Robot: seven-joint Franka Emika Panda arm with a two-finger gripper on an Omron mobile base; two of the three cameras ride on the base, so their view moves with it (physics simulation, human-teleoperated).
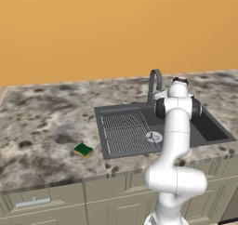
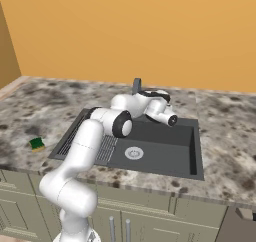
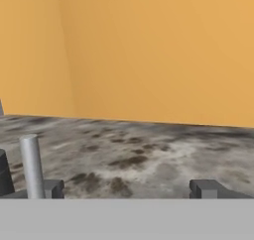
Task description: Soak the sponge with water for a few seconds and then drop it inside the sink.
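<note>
Taking the sink (image 1: 128,109) as the landmark and reading from its left side across: the sponge (image 1: 83,150) lies flat on the mottled stone counter (image 1: 42,122), green face up over its yellow base, well to the left of the sink's ribbed drainboard (image 1: 125,132) and nearer the counter's front edge than the wall. It touches nothing else. It looks light and soft, likely to squash under pressure and to grow heavier and slicker once wet, so a pinch across two opposite side faces, low enough to catch the yellow layer, seems the safest hold; its flatness leaves little height to grip, and the fingers would have to come almost down to the stone.

Moving right, the drainboard gives way to the recessed basin (image 2: 165,146) with its round silver drain (image 2: 134,152). At the sink's back rim stands the curved grey faucet (image 1: 155,82), with no water running. The gripper (image 3: 128,188) hangs over the back of the basin, just beside the faucet; in the hand view its fingertips (image 3: 203,188) stand far apart with nothing between them, aimed at the counter behind the sink and the orange wall (image 3: 149,50).

The counter between sponge and sink is bare, so room to move is generous; the sink's raised rim and the faucet are the edges to mind
</note>
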